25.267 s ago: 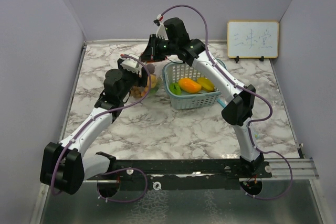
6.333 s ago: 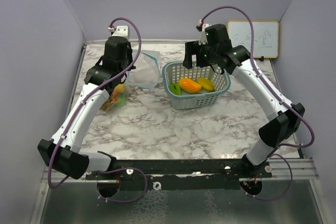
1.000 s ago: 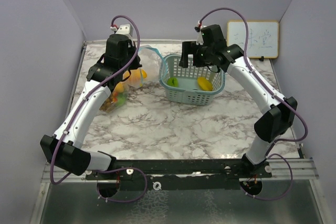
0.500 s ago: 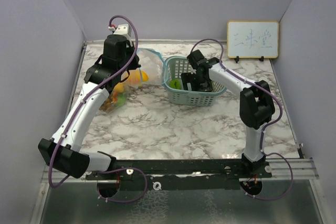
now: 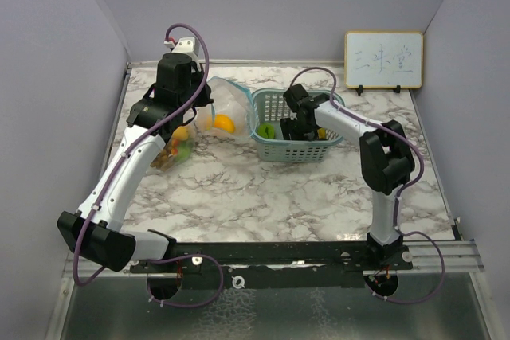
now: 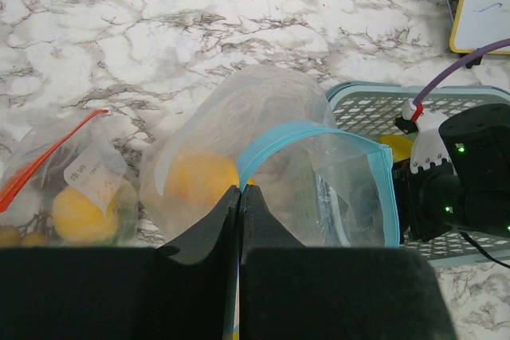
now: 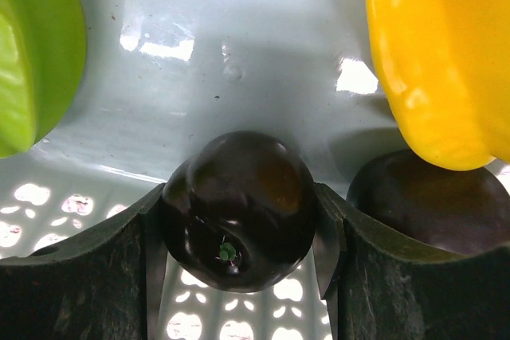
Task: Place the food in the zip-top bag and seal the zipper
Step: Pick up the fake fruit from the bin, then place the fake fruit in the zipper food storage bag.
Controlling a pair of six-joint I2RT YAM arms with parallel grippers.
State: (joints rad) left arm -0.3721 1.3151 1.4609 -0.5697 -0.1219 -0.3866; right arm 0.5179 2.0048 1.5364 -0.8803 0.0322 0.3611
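I log marbled table (image 5: 263, 189): teal basket (image 5: 299, 151) centre-back, zip-top bag (image 5: 231, 101) beside it, red-zip bag (image 5: 171, 153) left, whiteboard (image 5: 383, 60) far right.

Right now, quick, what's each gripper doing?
Left gripper: closed, pinching the bag by its blue zipper edge.
Right gripper: closed on the dark plum in the basket.

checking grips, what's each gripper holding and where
Left gripper pinches the blue zipper rim of the clear zip-top bag; right gripper clasps the dark purple toy plum by its sides.
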